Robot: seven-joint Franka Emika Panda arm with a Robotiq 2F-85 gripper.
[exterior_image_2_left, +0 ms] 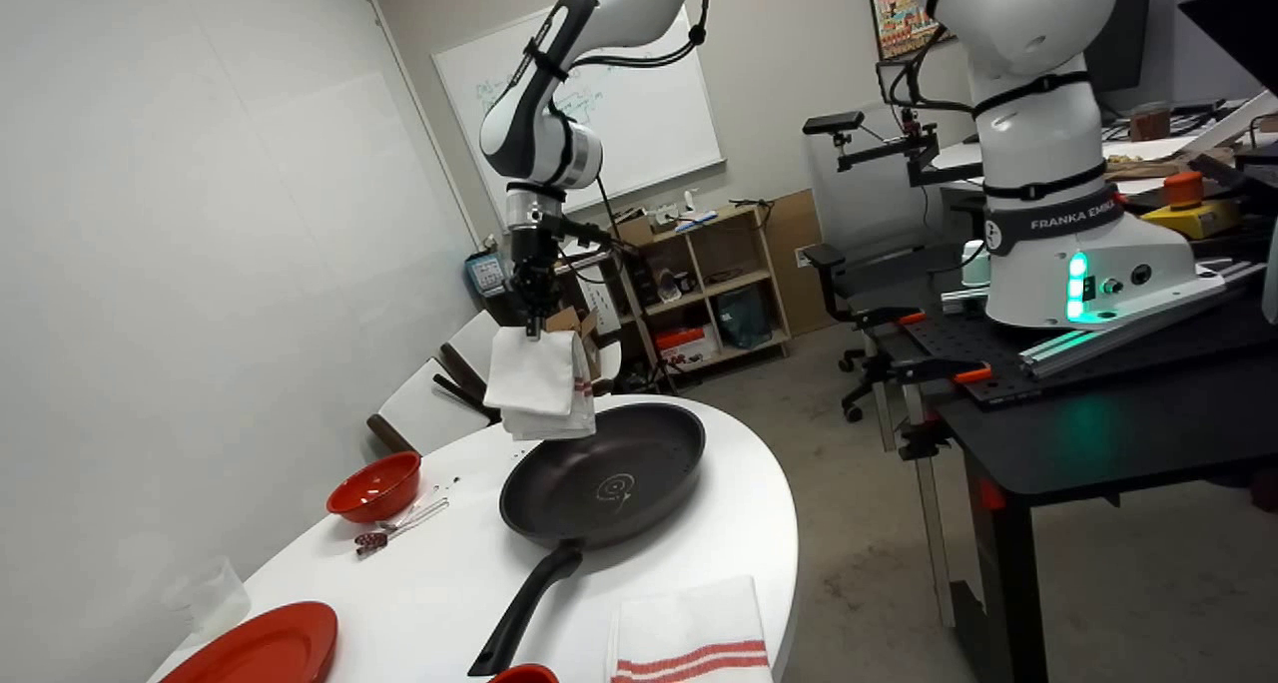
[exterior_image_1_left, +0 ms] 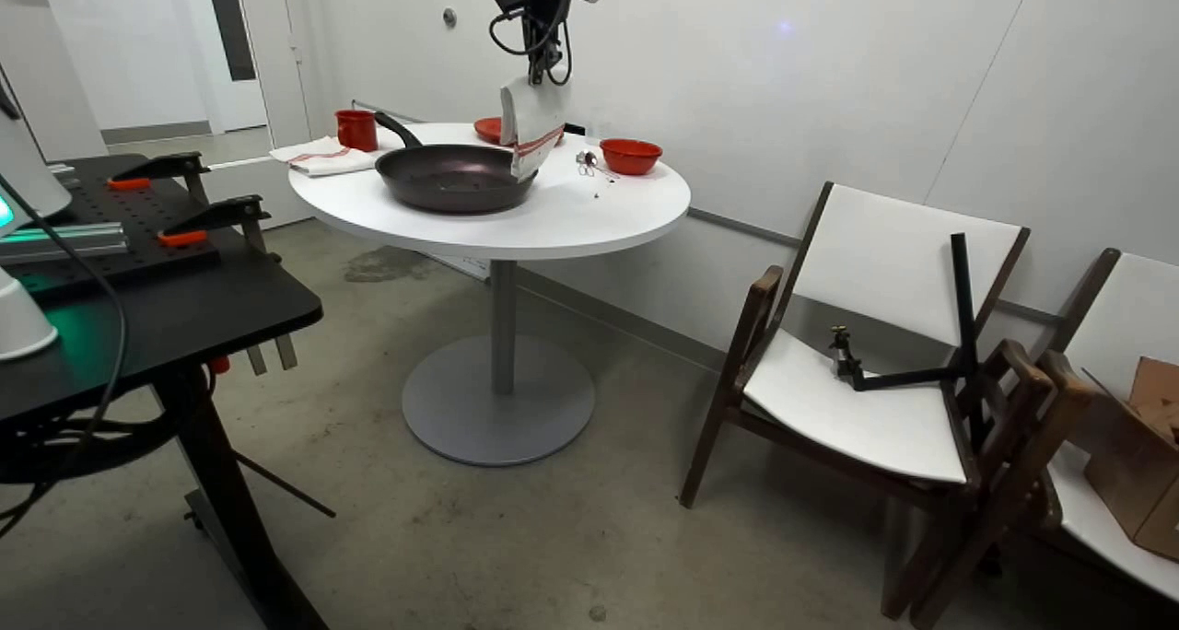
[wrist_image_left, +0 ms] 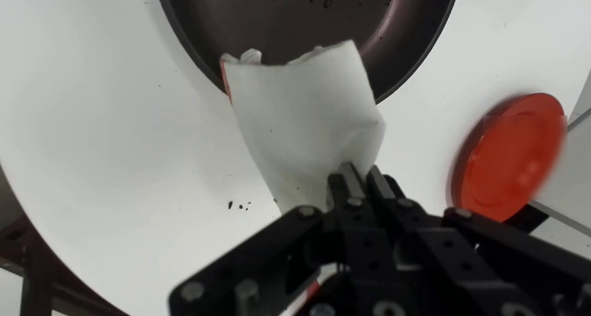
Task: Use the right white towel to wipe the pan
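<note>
The right white towel hangs folded from my gripper, whose fingers are shut on its upper part. Red stripes run along its lower edge. Below it stands the black pan, with its handle pointing away from the towel. In the wrist view the towel covers part of the near rim of the pan, and small dark specks dot the pan's inside. Whether the cloth touches the rim I cannot tell. A flatter striped white cloth lies beside the pan handle.
On the round white table are a red mug, a red bowl, a red plate and a small metal utensil. Dark crumbs lie near the bowl's side of the table. A chair stands beyond the table edge.
</note>
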